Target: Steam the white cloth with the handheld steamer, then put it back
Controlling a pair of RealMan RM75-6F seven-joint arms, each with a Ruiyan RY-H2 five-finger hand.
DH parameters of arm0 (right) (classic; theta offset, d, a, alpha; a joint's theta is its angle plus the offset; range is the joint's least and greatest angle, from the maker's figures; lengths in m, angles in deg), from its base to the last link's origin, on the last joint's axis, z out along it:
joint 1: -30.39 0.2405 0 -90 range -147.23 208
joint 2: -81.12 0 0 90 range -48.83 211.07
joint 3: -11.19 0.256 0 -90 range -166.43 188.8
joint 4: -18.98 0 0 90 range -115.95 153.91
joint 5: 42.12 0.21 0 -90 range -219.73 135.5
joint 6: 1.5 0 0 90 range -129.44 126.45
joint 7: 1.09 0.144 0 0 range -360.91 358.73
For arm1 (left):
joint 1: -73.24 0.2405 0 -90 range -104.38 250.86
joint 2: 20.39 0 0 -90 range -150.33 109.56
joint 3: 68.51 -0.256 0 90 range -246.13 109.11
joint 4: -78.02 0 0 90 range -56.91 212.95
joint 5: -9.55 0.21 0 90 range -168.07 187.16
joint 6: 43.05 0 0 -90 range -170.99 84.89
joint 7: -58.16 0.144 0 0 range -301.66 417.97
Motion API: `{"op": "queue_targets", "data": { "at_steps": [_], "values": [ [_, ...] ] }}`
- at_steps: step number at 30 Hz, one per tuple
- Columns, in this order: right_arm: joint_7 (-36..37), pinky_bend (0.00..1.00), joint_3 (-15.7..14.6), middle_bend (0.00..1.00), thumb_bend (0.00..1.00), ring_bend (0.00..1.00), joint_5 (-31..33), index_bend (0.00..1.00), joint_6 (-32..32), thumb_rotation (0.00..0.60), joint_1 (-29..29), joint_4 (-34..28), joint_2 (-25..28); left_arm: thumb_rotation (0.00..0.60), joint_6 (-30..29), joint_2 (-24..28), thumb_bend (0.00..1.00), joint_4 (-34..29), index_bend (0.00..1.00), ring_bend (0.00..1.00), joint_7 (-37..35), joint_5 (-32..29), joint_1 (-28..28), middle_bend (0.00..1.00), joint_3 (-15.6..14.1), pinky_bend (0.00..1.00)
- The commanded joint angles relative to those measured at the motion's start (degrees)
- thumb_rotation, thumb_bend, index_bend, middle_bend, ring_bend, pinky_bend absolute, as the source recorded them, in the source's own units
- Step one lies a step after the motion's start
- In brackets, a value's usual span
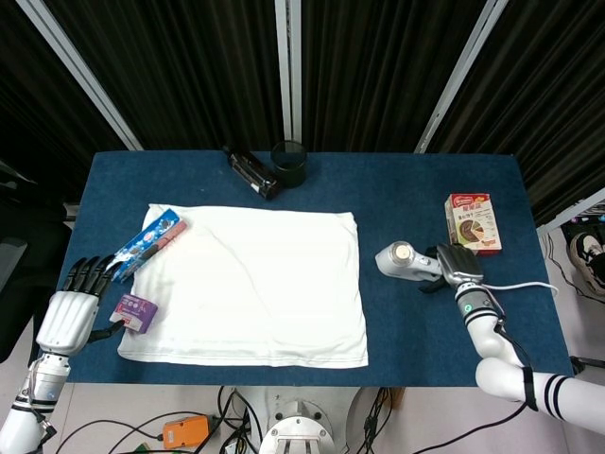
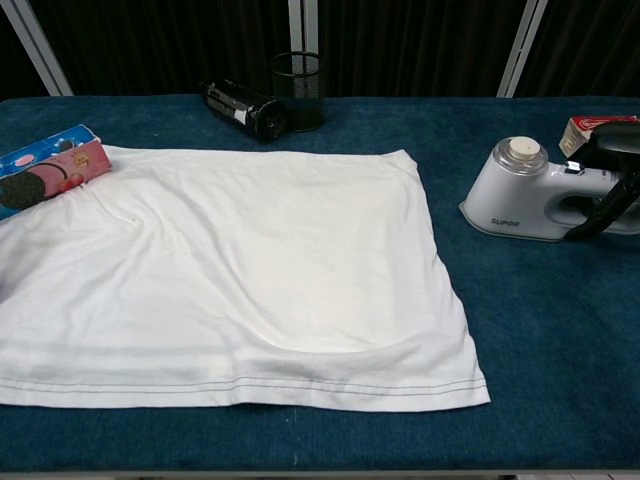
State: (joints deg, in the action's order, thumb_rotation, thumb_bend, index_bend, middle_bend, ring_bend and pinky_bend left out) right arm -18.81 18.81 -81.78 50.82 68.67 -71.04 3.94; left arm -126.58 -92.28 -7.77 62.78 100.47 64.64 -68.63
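The white cloth (image 1: 250,284) (image 2: 230,270) lies spread flat on the blue table (image 1: 406,189). Right of it the white handheld steamer (image 1: 399,257) (image 2: 520,190) sits on the table surface, nozzle toward the cloth. My right hand (image 1: 456,260) (image 2: 615,170) is wrapped around the rear of its handle, fingers over the top and thumb beneath. At the table's left edge my left hand (image 1: 71,307) hovers with its fingers spread and holds nothing; the chest view does not show it.
A cookie box (image 1: 475,222) (image 2: 590,125) lies behind the steamer. At the back stand a black mesh cup (image 1: 288,163) (image 2: 297,90) and a black cylinder (image 1: 250,172). A blue snack pack (image 1: 146,243) and a purple packet (image 1: 135,310) touch the cloth's left edge.
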Motion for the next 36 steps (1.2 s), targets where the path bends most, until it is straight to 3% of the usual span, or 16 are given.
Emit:
{"op": "queue_targets", "data": {
  "at_steps": [1,3,5,17,22,27,31,36],
  "values": [
    [1.7,0.56,0.3,0.69,0.16,0.79,-1.5,0.79,-0.8,0.6,-0.4,0.9,-0.4,0.6,0.1,0.1,0.07,-0.1,0.08,0.0,0.1,0.0,-0.1,0.06,0.0,0.0],
    [2.6,0.67,0.3,0.71,0.17,0.81,-2.7,0.83,-1.5,0.6,-0.5,1.6,-0.5,0.6,0.0,0.2,0.07,-0.2,0.08,0.0,0.1,0.3,-0.2,0.06,0.0,0.0],
    [3.6,0.71,0.5,0.73,0.22,0.82,-4.0,0.86,-2.1,0.6,-0.5,2.2,-0.5,0.6,0.0,0.2,0.07,-0.2,0.08,0.0,0.2,0.9,-0.5,0.06,0.0,0.0],
    [13.2,0.76,2.0,0.76,0.48,0.85,-16.3,0.92,-9.0,0.6,0.3,3.7,2.2,0.6,1.2,1.3,0.08,-3.3,0.1,0.02,2.0,7.4,-4.8,0.09,0.0,0.0],
    [17.3,0.78,3.6,0.77,0.5,0.86,-22.0,0.92,-9.7,0.6,0.9,2.4,5.1,0.6,4.6,2.0,0.15,-6.0,0.1,0.02,4.3,10.5,-8.2,0.09,-0.1,0.0],
    [18.3,0.79,5.9,0.77,0.53,0.86,-23.3,0.93,-9.4,0.6,2.2,-0.3,9.0,0.595,10.7,0.9,0.26,-8.7,0.1,0.02,5.6,12.7,-12.5,0.09,-0.6,0.0],
    [18.0,0.79,7.3,0.77,0.56,0.87,-22.0,0.93,-10.1,0.6,3.7,-1.7,10.6,0.547,17.6,-1.6,0.36,-8.1,0.1,0.02,4.4,10.7,-16.1,0.09,-0.8,0.0],
    [17.6,0.79,7.8,0.77,0.57,0.87,-19.9,0.93,-11.4,0.6,5.6,-2.0,10.3,0.354,24.9,-4.9,0.48,-5.9,0.1,0.01,6.1,4.6,-18.1,0.09,-0.7,0.0]
  ]
}}
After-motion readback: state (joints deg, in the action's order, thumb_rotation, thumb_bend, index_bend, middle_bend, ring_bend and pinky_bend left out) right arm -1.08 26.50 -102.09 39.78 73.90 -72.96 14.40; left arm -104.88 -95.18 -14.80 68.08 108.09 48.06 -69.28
